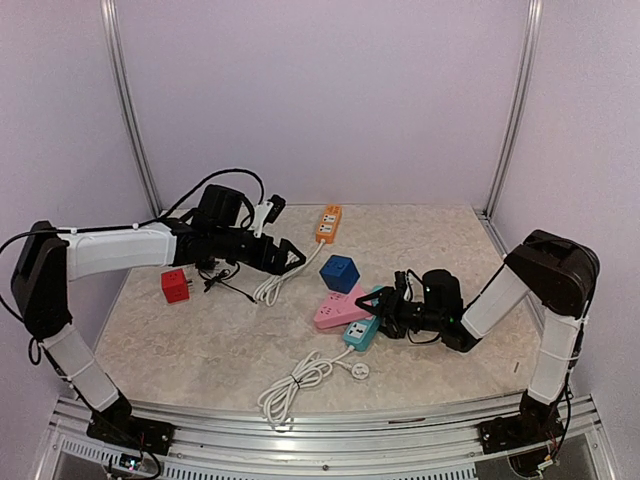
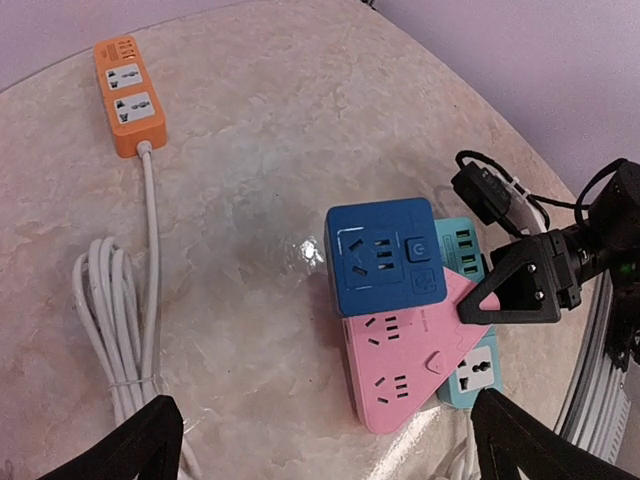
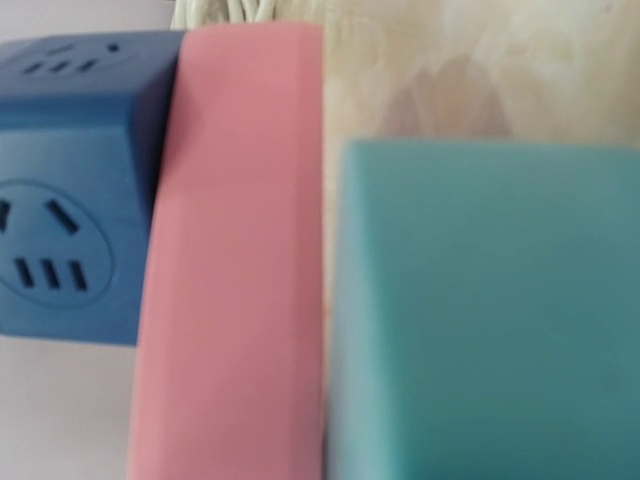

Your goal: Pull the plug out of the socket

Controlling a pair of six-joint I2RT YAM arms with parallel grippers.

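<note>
One teal plastic power strip (image 1: 358, 336) had your right gripper (image 1: 385, 308) close, perhaps bracing it, closure unreadable; left gripper (image 1: 293, 256) hung spread.

Your socket, the teal power strip (image 1: 360, 332), lies flat and face up, its long side touching the pink triangular socket block (image 1: 338, 308). You can see USB ports at one end and a universal outlet at the other. The round white plug (image 1: 360, 371) lies on the table just beside it, in no socket, on a coiled white cord (image 1: 295, 385).
</note>
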